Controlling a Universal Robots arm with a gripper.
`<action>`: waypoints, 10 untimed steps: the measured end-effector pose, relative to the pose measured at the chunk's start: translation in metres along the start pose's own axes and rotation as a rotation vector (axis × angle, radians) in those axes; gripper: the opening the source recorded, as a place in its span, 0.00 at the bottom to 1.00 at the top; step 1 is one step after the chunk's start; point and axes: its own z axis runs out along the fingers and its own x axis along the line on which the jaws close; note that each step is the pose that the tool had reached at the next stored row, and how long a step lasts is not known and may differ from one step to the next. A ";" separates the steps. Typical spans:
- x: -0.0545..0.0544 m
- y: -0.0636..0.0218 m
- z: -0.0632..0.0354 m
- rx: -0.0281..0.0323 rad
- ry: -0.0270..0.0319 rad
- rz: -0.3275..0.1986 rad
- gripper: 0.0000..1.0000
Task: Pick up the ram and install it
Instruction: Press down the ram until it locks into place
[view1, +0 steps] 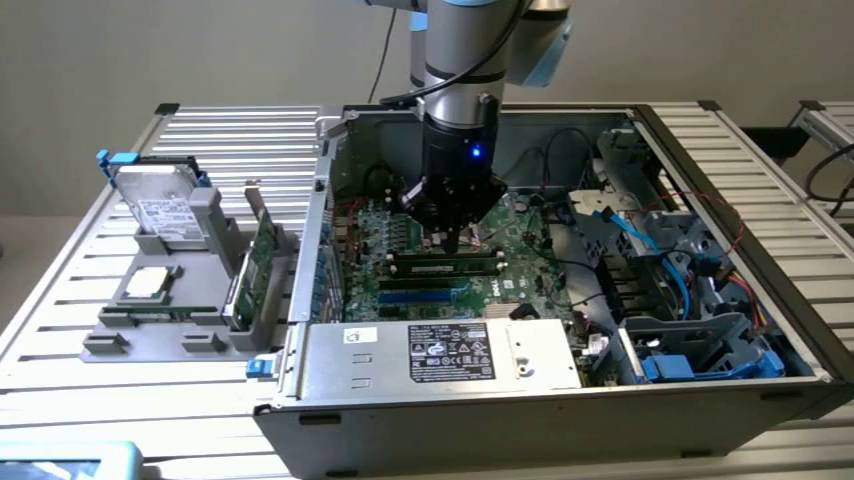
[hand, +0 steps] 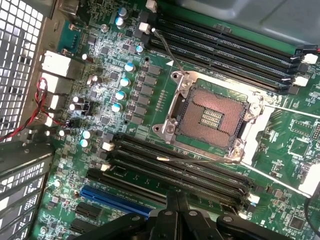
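The open computer case lies on its side on the slatted tabletop, and everything here is placed against it. Inside the case, the robot arm reaches straight down over the green motherboard. The pincer hangs just above the row of memory slots near the middle of the board, its fingers pressed together with nothing between them. In the wrist view the pincer's thin dark fingers meet in a narrow line just above the black slots, next to a blue slot. The bare processor socket sits between those slots and a second bank of slots farther off.

The ram lies seated in one of the slots inside the case, directly below the pincer, a long dark-green stick between white end clips; whether the fingertips touch it cannot be told.

Outside the case, on the exterior view's left, a grey holder carries a hard drive, a processor and an upright green card. The power supply fills the near corner of the case.
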 end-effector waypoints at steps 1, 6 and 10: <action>0.000 0.0000 0.0000 0.0000 0.0001 0.005 0.11; 0.000 -0.0004 0.0000 -0.0004 -0.0001 0.027 0.11; 0.000 -0.0004 0.0001 -0.0004 -0.0015 0.051 0.11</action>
